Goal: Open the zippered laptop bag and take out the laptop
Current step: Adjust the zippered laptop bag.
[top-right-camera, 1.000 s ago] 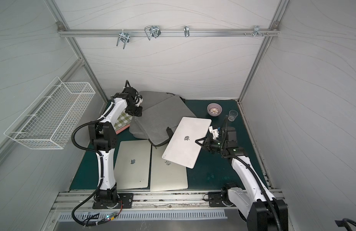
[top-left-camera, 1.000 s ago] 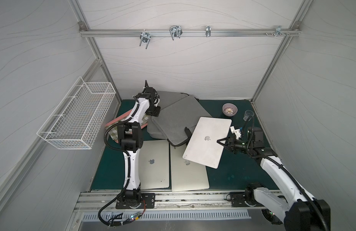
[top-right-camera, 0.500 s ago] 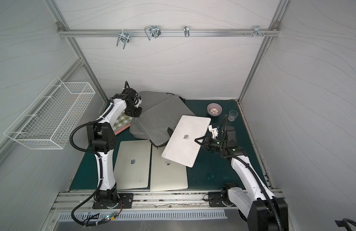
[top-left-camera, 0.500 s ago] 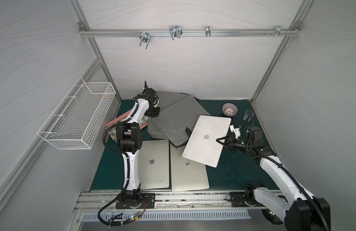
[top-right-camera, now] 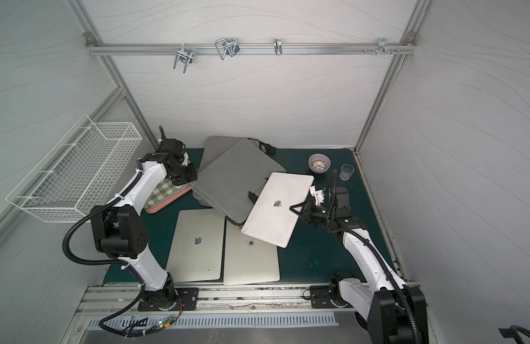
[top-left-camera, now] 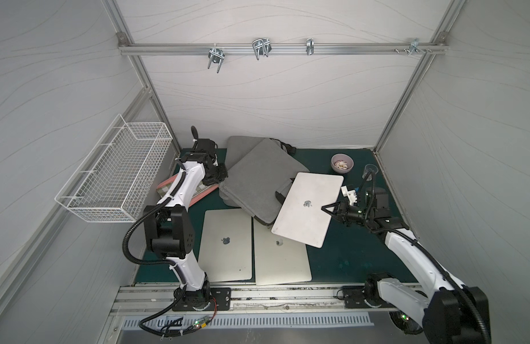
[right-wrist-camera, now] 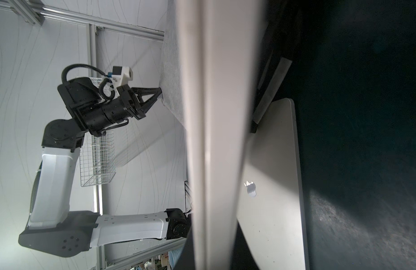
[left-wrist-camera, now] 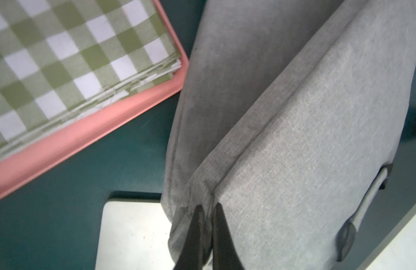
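Since a sec ago the left gripper [left-wrist-camera: 208, 207] has closed its jaws on the left corner seam of the laptop bag [top-left-camera: 258, 178]; the laptop [top-left-camera: 302, 217] has barely shifted. The right gripper [top-left-camera: 327, 207] is clamped on the laptop's right edge, holding it tilted & off the surface [top-left-camera: 347, 253]. Its near part hangs over a spare laptop [top-left-camera: 281, 262] lying flat at the near side. The laptop's far-left edge sits just beside the bag's handle [top-left-camera: 284, 188] & mouth; whether that last corner is fully clear can't be told from the top views. The laptop bag rests left of centre, partly on a second grey bag [top-left-camera: 240, 146] behind it.

The step in hand looks like the final pull-out, w/ the bag drawn away from the nearly still laptop. To do it well:
- Keep the left pinch firm so the fabric comes along.
- Draw the bag leftwards in line w/ the mouth, no twisting, until the laptop's edge visibly clears.
- The grip is on a thin edge of a wide slab, so prob. go slow & keep tilt small to avoid slip.
- Stay above the spare laptop, no scraping.
- Watch the bowl [top-left-camera: 342, 163] & glass [top-left-camera: 370, 170] at far right, near the right arm's wrist.
- Then lower onto bare surface at near right.
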### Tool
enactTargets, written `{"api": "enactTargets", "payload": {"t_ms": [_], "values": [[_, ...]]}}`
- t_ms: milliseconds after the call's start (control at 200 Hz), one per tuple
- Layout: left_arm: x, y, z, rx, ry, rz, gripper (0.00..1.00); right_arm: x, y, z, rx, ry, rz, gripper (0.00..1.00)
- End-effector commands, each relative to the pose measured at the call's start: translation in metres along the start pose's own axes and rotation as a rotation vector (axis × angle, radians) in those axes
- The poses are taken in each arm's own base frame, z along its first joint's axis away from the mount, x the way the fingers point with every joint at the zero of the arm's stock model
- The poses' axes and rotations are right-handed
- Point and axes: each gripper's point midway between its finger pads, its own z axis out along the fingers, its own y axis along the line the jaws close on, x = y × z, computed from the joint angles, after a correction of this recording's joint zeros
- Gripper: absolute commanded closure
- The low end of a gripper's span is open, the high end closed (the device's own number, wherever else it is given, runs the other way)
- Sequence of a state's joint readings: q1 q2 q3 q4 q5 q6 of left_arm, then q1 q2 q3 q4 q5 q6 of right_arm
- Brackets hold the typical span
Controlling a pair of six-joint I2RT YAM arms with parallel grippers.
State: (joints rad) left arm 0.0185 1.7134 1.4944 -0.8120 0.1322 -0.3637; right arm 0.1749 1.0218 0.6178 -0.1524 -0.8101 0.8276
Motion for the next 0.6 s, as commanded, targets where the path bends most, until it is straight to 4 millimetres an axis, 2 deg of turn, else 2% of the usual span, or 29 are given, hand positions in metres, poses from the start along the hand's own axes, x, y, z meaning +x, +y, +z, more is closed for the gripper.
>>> {"api": "enactTargets", "payload": {"t_ms": [0, 360, 505, 595], "values": [[-0.019, 0.009, -0.014, 0.049, -0.133, -0.227, 1.00, -0.019, 0.059, -0.010, -0.159, -0.043, -0.182, 1.00], [-0.005, 0.044, -0.025, 0.105, -0.308, -0.674, 1.00, -0.020, 0.061, -0.011, -0.164, -0.050, -0.184, 1.00], [-0.007, 0.065, -0.039, 0.068, -0.422, -0.771, 1.00, -0.021, 0.064, -0.012, -0.169, -0.053, -0.189, 1.00], [-0.009, 0.072, -0.044, 0.065, -0.451, -0.807, 1.00, -0.021, 0.068, -0.014, -0.176, -0.054, -0.195, 1.00]]}}
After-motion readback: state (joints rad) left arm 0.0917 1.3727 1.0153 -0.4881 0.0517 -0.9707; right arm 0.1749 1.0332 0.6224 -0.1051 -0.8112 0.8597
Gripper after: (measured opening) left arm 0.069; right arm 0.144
